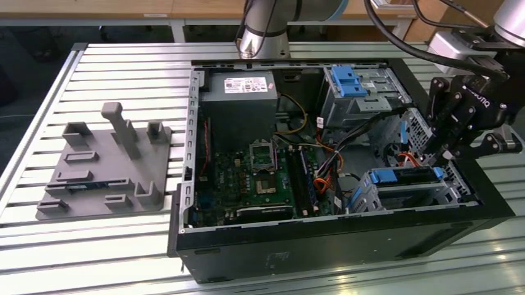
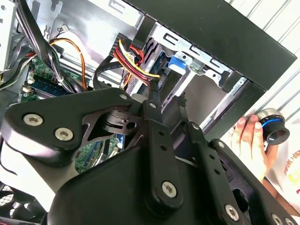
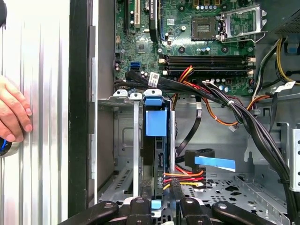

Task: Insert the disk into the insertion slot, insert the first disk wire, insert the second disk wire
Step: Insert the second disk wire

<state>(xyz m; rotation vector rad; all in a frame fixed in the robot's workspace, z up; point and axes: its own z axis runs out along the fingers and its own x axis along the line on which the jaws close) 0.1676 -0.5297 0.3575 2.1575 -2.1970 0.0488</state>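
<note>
Disk (image 1: 402, 176) sits in the slot (image 1: 367, 200), hand (image 1: 449, 157) at its end.
From the exterior view's left I see a grey jig (image 1: 107, 166) on the counter (image 1: 123, 246), the open case (image 1: 328, 246), then the hand just above the disk; I cannot tell whether it is clenched or released.

Slatted aluminium table (image 1: 123, 67), ribs running across the exterior view. The same ribbed metal top appears in the first wrist view (image 3: 42, 70) and the second wrist view (image 2: 276, 18). Strong white glare (image 1: 82, 246) on the slats nearest the camera, duller grey farther back. Grey moulded fixture plate (image 1: 107, 166) lies flat on the table toward the exterior view's left. Beyond the far table edge: wood-coloured panel (image 1: 98, 6), white frame leg (image 1: 176, 27), dark shadowed space (image 1: 49, 37) below, floor not clear. No walls or windows discernible.
</note>
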